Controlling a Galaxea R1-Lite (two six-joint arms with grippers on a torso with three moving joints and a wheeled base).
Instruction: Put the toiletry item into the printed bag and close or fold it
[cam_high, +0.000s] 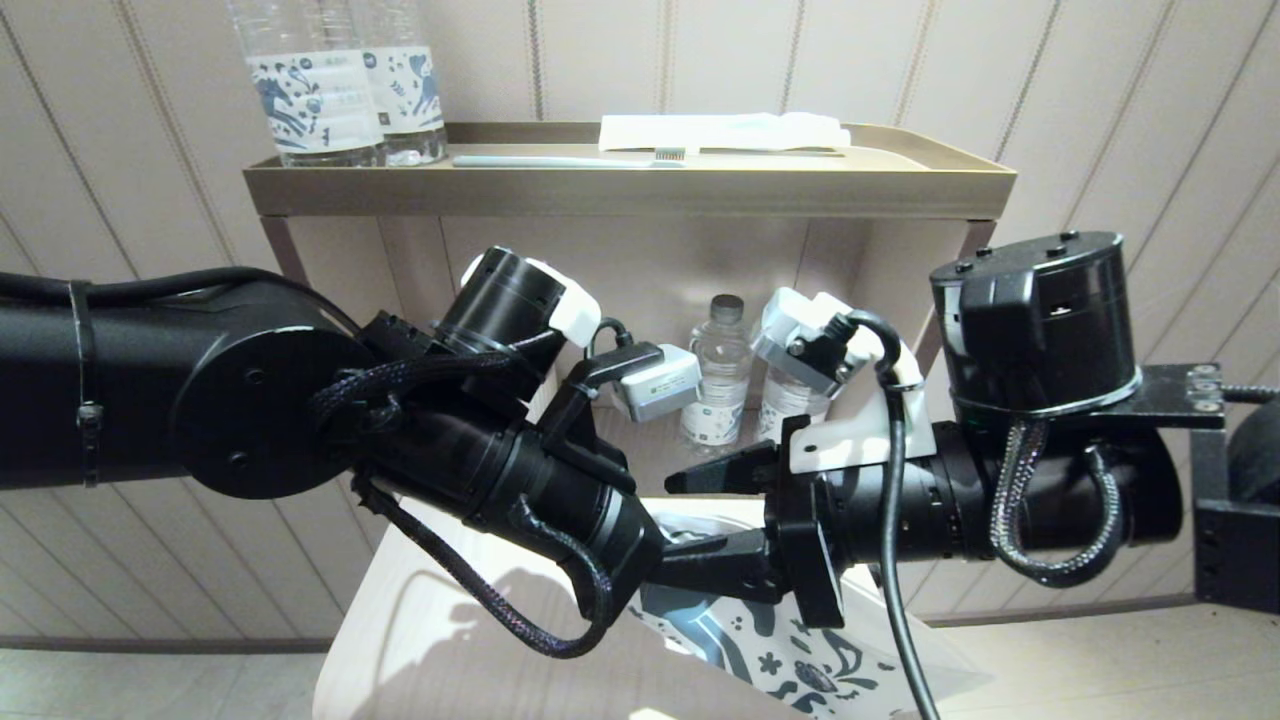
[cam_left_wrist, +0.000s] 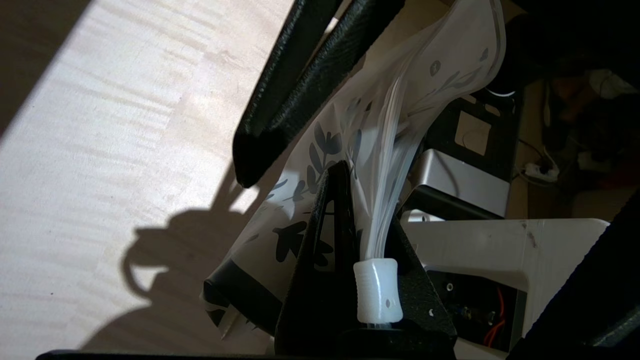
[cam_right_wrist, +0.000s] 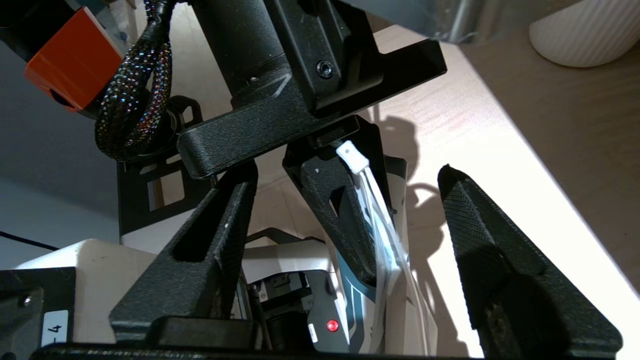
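Two black arms fill the middle of the head view, meeting over a pale wooden table (cam_high: 420, 640) at the bottom of the frame. Behind them, in the upper half, a bronze tray (cam_high: 620, 190) carries two water bottles (cam_high: 340, 90), a toothbrush (cam_high: 570, 160) and a white packet (cam_high: 720, 130).

The left gripper (cam_left_wrist: 350, 240) has its fingers pressed together on the zip edge of the printed bag (cam_high: 790, 660), which hangs down toward the lower centre. That pinch looks meant to keep the mouth steady and lifted off the table. The right gripper (cam_right_wrist: 350, 240) faces it with fingers spread wide, one on each side of the bag's strip and touching nothing, probably just let go or lining up for a fresh hold.

A small white slider (cam_left_wrist: 377, 290) sits on the strip beside the left fingers.

The toiletry item I can't find: it may be inside the bag, but the arms cover most of the pouch, and its lower part runs off the frame.
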